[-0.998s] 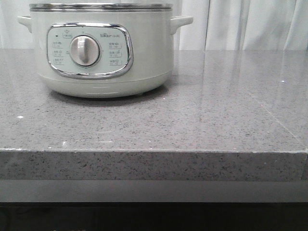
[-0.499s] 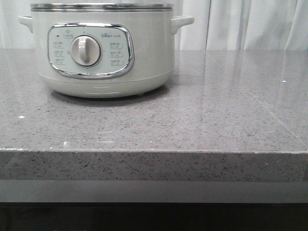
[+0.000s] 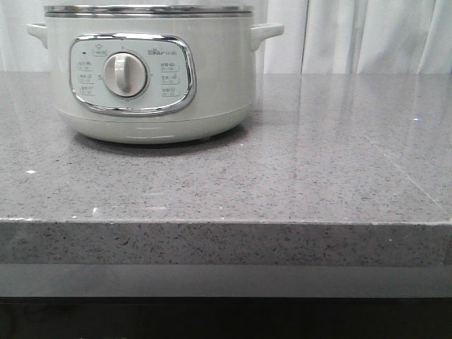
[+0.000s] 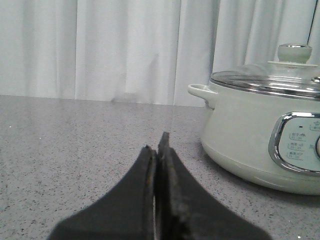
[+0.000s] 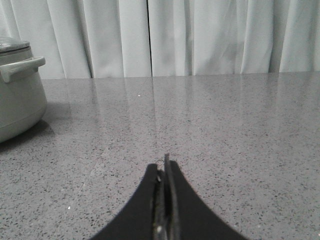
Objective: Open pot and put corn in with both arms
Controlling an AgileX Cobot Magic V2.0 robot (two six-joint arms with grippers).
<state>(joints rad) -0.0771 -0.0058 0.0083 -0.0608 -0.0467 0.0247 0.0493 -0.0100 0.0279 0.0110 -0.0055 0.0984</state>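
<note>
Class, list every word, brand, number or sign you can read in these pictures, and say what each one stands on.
"Bear": brand mark, only roughly legible, at the top of the chrome-framed control panel on the round cream-white electric pot.
Small labels and icons around the central dial: too small to read.
Panel labels in the left wrist view: blurred.

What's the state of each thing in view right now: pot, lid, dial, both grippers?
Large round cream-white electric pot: upright on the grey speckled stone counter, closed.
Clear glass lid with white knob: seated on the pot's metal rim.
Round white central dial: pointer roughly upright.
Left gripper: shut, empty, apart from the pot.
Right gripper: shut, empty.
Corn: not in view.
</note>
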